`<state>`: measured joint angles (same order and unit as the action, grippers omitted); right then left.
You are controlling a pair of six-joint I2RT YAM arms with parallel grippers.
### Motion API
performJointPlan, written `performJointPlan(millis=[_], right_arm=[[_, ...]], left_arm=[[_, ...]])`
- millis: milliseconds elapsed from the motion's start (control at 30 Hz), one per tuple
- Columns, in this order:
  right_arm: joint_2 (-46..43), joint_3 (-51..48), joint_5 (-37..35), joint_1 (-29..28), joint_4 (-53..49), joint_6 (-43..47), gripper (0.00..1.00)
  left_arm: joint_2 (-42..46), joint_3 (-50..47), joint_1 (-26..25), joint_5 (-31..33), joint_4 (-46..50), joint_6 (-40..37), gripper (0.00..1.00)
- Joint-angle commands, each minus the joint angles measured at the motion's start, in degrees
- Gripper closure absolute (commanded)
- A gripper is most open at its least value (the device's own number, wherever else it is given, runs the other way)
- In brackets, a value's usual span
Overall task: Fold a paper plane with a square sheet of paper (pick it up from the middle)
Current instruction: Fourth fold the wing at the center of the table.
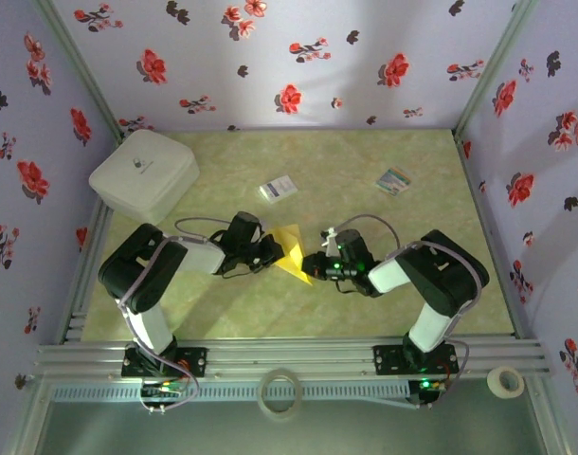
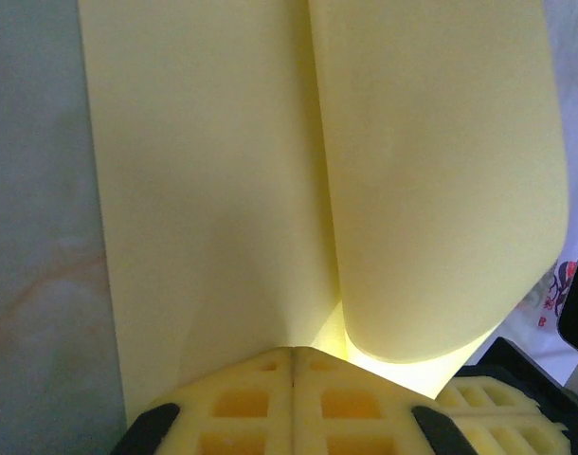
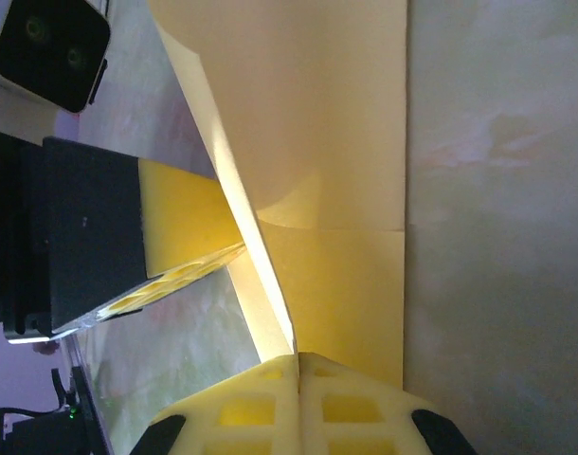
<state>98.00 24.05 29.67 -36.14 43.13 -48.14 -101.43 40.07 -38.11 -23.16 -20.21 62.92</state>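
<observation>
Yellow and thin, the square sheet of paper [image 1: 291,248] hangs pinched between the two arms over the middle of the desk [image 1: 365,303], somewhat closer to the near edge than to the far one. The left gripper [image 2: 294,365] is closed, its foam pads pressed together on one edge of the sheet. The right gripper [image 3: 298,365] is closed in the same way on the opposite side. Both are holding the paper, and neither holds anything else.

From the left wrist, a crease runs up the sheet from the pads, and the flap to the right of it curls loosely over instead of lying flat. From the right wrist, a folded edge rises from the pads, and a fainter crease crosses the flat part.

By the look of it, this paper weighs almost nothing and has only a little stiffness of its own: it bows wherever it is unsupported. It will take a stray crease or tear if the arms pull apart too hard. Its smooth face could also slide out of soft pads. The doubled layers along a crease are the firmest place to grip, near the middle of an edge.

A white box [image 1: 144,171] sits at the far left corner. A white card [image 1: 278,189] and a striped card [image 1: 395,180] lie nearer the far edge, well apart from the sheet.
</observation>
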Motion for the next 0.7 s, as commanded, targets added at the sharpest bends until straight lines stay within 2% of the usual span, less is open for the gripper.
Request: performJointPlan(millis=[0, 667], right_arm=[[0.71, -1.37, 0.65, 1.13, 3.58, -2.71, 0.96], [5.8, 0.03, 6.25, 3.01, 5.23, -6.44, 0.97]], left_arm=[[-1.27, -0.83, -0.31, 0.41, 0.53, -0.12, 0.99], [0.49, 0.94, 0.03, 0.9, 3.38, -2.3, 0.98]])
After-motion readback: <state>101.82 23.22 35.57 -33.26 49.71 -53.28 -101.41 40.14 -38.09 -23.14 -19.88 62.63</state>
